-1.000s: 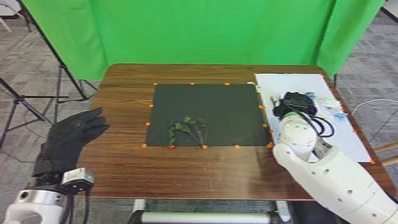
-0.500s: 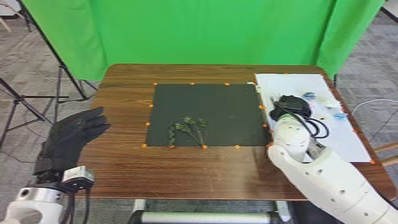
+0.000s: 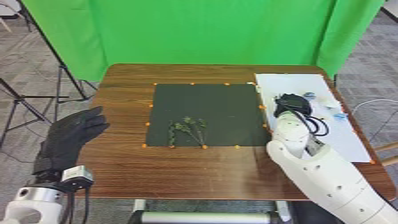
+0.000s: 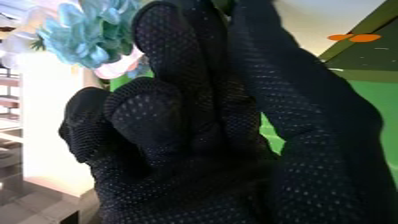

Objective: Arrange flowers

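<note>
My left hand [image 3: 69, 134] is open beside the table's left edge. My right hand [image 3: 293, 104] is over the left part of the white sheet [image 3: 349, 144]. Leafy green sprigs [image 3: 186, 131] lie near the front of the dark mat [image 3: 209, 102]. Blue flowers [image 3: 341, 115] and pale flowers [image 3: 330, 104] are on the sheet, right of that hand. In the right wrist view, the right hand [image 4: 191, 165] has some fingers curled, with thumb and fingers closed around a bit of green stem [image 4: 223, 5]; most of it is hidden. Pale blue petals [image 4: 89, 35] show beyond the fingers.
The brown table [image 3: 204, 172] carries small orange markers [image 3: 237, 146] around the mat. A green curtain [image 3: 204, 35] hangs behind it. Black cables loop beside my right wrist, above the sheet. A dark tripod stands left of the table.
My right hand has drawn its fingers together and shifted slightly, with its forearm moving left. More of the blue and pale flowers is uncovered. The left hand and the sprigs stay put.
</note>
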